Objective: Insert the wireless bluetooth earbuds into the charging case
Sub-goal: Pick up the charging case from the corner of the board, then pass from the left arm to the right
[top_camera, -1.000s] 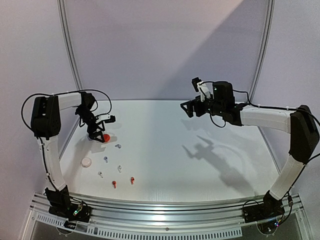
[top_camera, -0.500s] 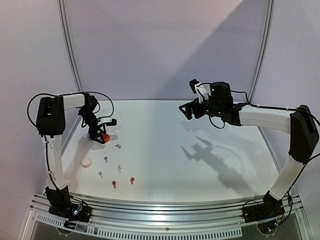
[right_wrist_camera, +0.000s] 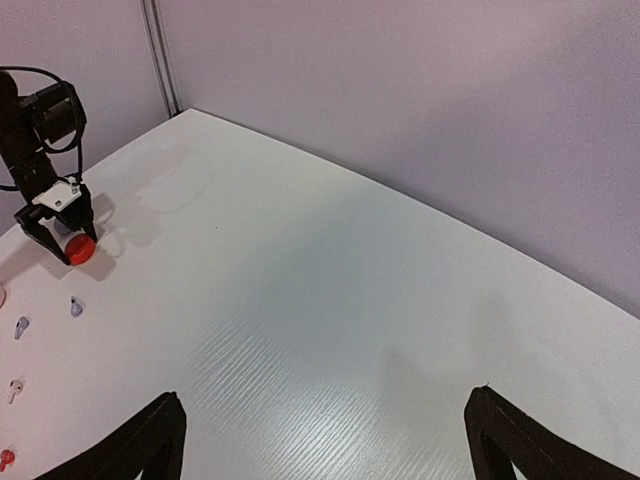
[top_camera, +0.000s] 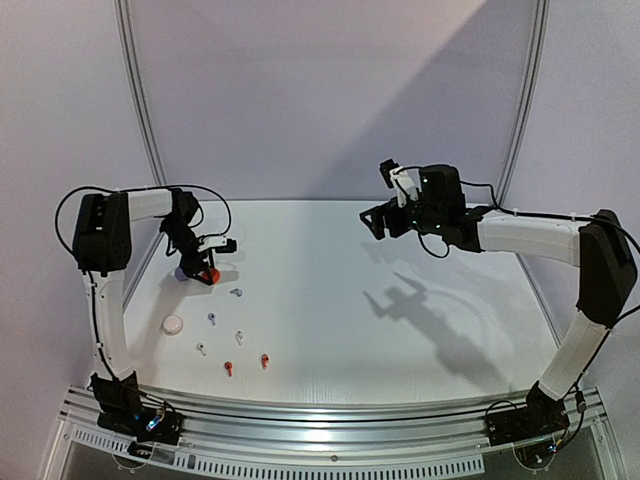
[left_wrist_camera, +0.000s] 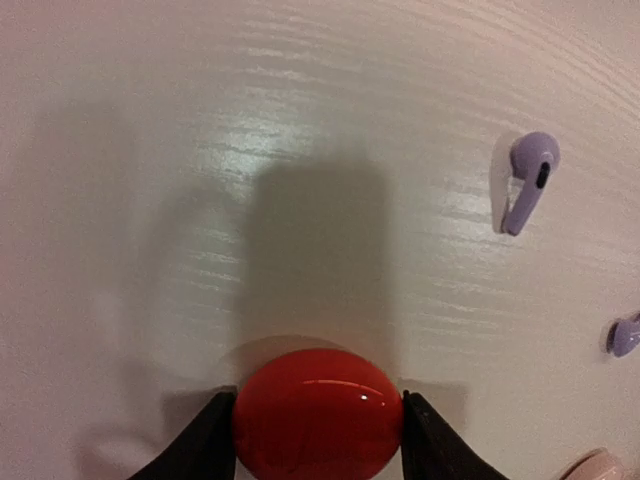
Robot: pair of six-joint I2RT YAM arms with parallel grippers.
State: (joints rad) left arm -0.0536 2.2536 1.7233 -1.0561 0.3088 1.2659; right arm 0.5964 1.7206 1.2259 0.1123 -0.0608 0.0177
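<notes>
— At the far left of the bench, what has the left end effector got?
— Its fingers press both sides of a red case, clamped on it, down by the surface.
— And nearer the arms' bases?
— A pale round case sits alone. To its right lie six loose pieces: two lilac earbuds closest to the red case, then two white earbuds, then two red earbuds nearest.
— Further right?
— The right end effector hangs high over the bench, fingers wide apart, holding nothing.
</notes>
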